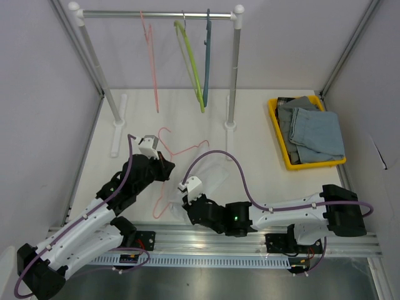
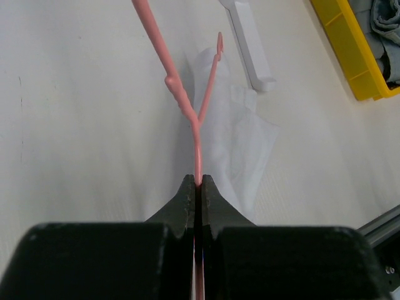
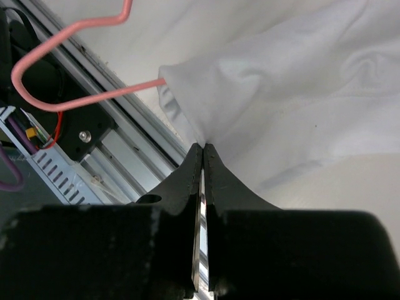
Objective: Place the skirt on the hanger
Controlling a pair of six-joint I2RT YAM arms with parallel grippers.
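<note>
A pink hanger (image 1: pixel 182 150) lies over the white table, its hook toward the rack. My left gripper (image 1: pixel 164 170) is shut on its wire; in the left wrist view the jaws (image 2: pixel 199 181) pinch the pink hanger (image 2: pixel 181 100) just below its fork. A white skirt (image 1: pixel 212 178) lies crumpled under the hanger and also shows in the left wrist view (image 2: pixel 240 144). My right gripper (image 1: pixel 187 206) is shut on the skirt's near edge (image 3: pixel 203 147). In the right wrist view one hanger arm (image 3: pixel 81 94) runs into the skirt (image 3: pixel 281 94).
A clothes rack (image 1: pixel 156 14) stands at the back with pink (image 1: pixel 150 56), green (image 1: pixel 190 62) and blue (image 1: pixel 207 56) hangers. A yellow bin (image 1: pixel 279 134) of grey-blue clothes sits at the right. The metal rail (image 1: pixel 250 240) runs along the near edge.
</note>
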